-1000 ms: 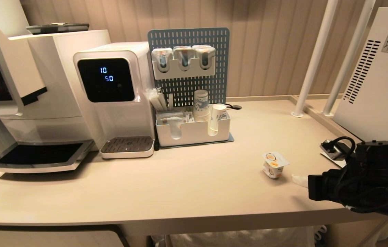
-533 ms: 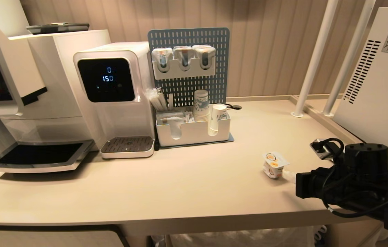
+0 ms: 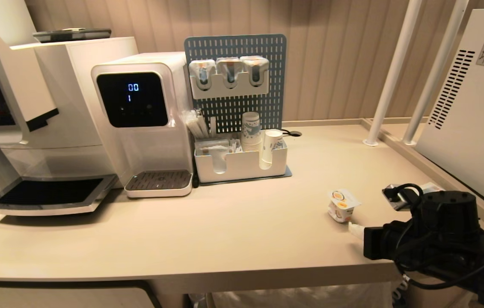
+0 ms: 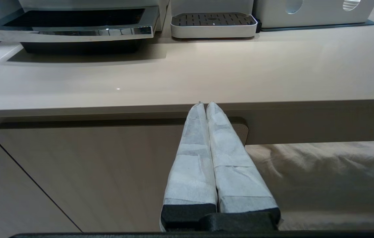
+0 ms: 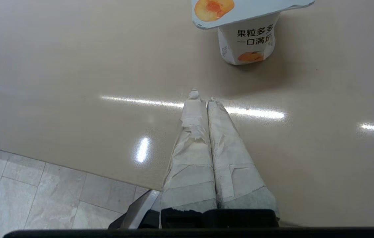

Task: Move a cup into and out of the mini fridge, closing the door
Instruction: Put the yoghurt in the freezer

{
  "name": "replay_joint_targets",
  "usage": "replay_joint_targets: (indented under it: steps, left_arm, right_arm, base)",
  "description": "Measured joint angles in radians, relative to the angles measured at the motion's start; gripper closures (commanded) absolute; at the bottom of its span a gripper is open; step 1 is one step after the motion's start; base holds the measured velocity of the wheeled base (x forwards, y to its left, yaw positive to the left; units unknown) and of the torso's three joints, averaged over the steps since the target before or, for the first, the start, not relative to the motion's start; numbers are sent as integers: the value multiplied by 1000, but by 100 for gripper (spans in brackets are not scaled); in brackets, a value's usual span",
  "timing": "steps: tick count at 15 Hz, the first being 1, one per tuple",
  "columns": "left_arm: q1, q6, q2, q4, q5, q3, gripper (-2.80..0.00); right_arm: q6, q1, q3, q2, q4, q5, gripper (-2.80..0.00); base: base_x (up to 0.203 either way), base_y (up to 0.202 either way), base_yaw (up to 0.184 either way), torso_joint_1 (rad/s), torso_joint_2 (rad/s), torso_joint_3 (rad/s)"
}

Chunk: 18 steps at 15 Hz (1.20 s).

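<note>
Presently: cup (image 3: 342, 205), upright on counter (image 3: 224, 231), near its front right edge, well left of mini fridge (image 3: 473, 107). Right gripper (image 3: 355, 230), jaws pressed together and empty, lies just beside it; cup at one o'clock off the fingertips. Left gripper (image 4: 205, 105), likewise closed, parked below the counter edge, farther off.

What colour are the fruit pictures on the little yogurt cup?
Orange, on the small white plastic cup; clearest in the right wrist view.

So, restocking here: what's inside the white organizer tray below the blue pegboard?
The white organizer tray holds stacked blue-patterned paper cups, another paper cup and small packets. Its front wall hides their lower parts.
</note>
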Motion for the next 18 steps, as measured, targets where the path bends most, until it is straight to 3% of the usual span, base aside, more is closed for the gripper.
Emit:
replay_joint_targets:
  steps: [9,13,18]
  left_arm:
    - [0,0,0,0,0,0,0]
    - [0,0,0,0,0,0,0]
    - [0,0,0,0,0,0,0]
  right_arm:
    - [-7,8,24,-51,19,-11,0]
    - [-9,7,18,-55,24,-103,0]
    - [-35,7,-1,-39,43,-148,0]
  base:
    - [0,0,0,0,0,0]
    - [0,0,0,0,0,0]
    - [0,0,0,0,0,0]
